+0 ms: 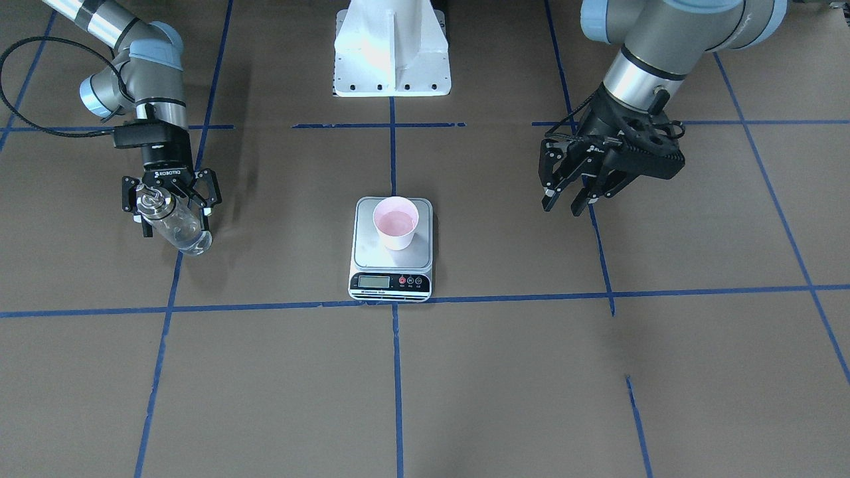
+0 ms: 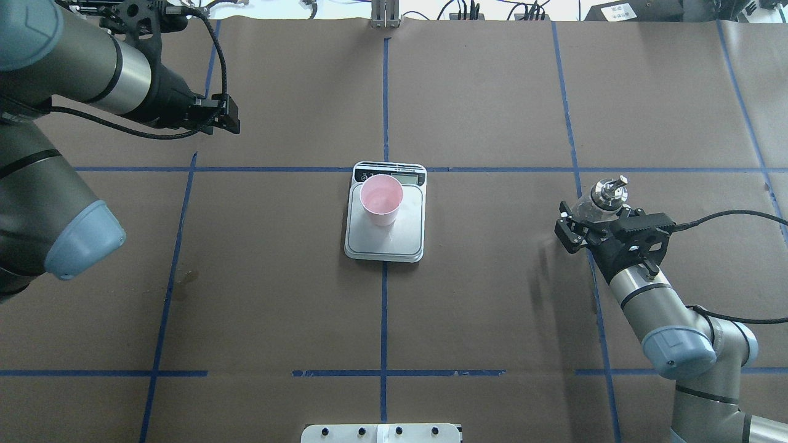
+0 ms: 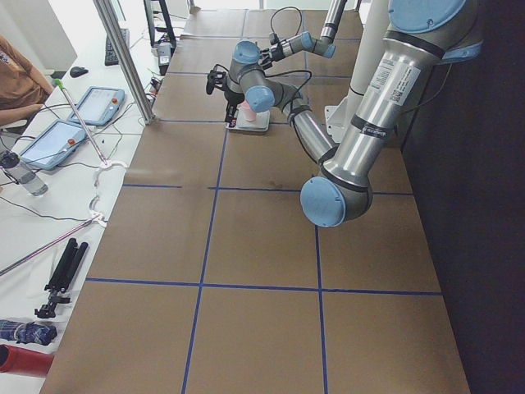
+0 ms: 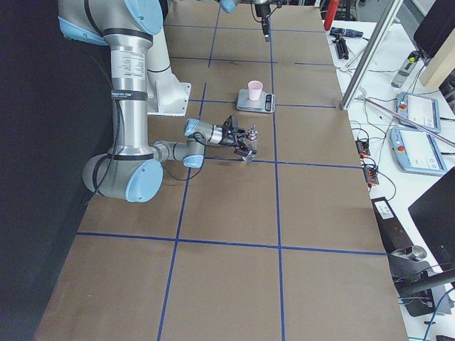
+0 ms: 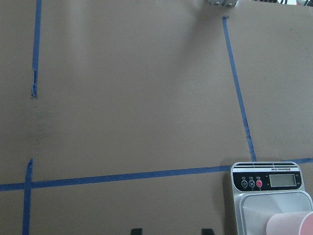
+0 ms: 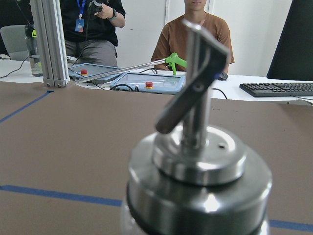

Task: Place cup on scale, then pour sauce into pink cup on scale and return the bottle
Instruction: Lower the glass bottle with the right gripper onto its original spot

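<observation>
- My left pincer [image 1: 566, 199] hangs over the bench's [image 2: 492, 295] left half. Its fingers are about half open with nothing between them, and it is well apart from the scale.
- The kitchen scale [image 2: 406, 237] sits mid-bench. The pink cup [image 2: 381, 200] stands upright on its platform, toward the display end and left edge, with liquid pooled inside.
- My right pincer [image 1: 174, 219] is opening around the glass pourer bottle's body, long axis upright and spout up, well right of the cup. The bench lies straight below the bottle's base, though I cannot tell whether they touch. Handling the bottle falls to this arm.
</observation>
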Controlling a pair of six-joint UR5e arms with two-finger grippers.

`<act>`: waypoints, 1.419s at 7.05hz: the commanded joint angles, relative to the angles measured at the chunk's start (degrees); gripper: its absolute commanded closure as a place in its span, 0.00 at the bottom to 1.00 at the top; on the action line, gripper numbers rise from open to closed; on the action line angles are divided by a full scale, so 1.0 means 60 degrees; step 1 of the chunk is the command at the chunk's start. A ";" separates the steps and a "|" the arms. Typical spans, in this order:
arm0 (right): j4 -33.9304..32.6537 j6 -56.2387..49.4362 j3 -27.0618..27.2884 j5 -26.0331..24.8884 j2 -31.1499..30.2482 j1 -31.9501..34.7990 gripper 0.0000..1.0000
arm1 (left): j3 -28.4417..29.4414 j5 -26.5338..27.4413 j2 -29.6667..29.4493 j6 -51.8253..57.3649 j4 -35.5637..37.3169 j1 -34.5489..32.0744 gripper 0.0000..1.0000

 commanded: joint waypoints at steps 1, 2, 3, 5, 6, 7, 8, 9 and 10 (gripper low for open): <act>0.0026 -0.0002 0.0077 0.0069 -0.0160 -0.0069 0.00 | 0.0009 0.0000 -0.0007 0.0009 -0.0014 0.0000 0.49; 0.0027 -0.0002 0.0091 0.0040 -0.0205 -0.0142 0.00 | 0.0009 0.0000 -0.0007 -0.0005 -0.0014 0.0000 0.49; 0.0027 -0.0002 0.0135 -0.0004 -0.0394 -0.0288 0.00 | 0.0023 0.0000 -0.0007 -0.0005 -0.0014 0.0000 0.49; 0.0041 0.0012 0.0428 0.0010 -0.0715 -0.0465 0.00 | 0.0009 0.0000 -0.0007 -0.0005 0.0000 0.0000 0.49; 0.0331 0.0012 0.0429 -0.0019 -0.0819 -0.0567 0.00 | -0.0020 0.0000 -0.0007 -0.0005 0.0000 0.0000 0.49; 0.0566 0.0027 0.0429 -0.0048 -0.0994 -0.0727 0.00 | -0.0050 0.0000 -0.0007 -0.0020 0.0000 0.0000 0.48; 0.0612 0.0404 0.0429 -0.0338 -0.0996 -0.1063 0.00 | -0.0064 0.0000 -0.0007 -0.0020 0.0015 -0.0014 0.47; 0.0656 0.0437 0.0443 -0.0370 -0.1257 -0.1283 0.00 | -0.0079 0.0000 -0.0007 -0.0020 0.0015 -0.0014 0.47; 0.1208 0.0452 0.0501 -0.0371 -0.1680 -0.1547 0.00 | -0.0079 0.0000 0.0008 -0.0020 0.0015 -0.0014 0.47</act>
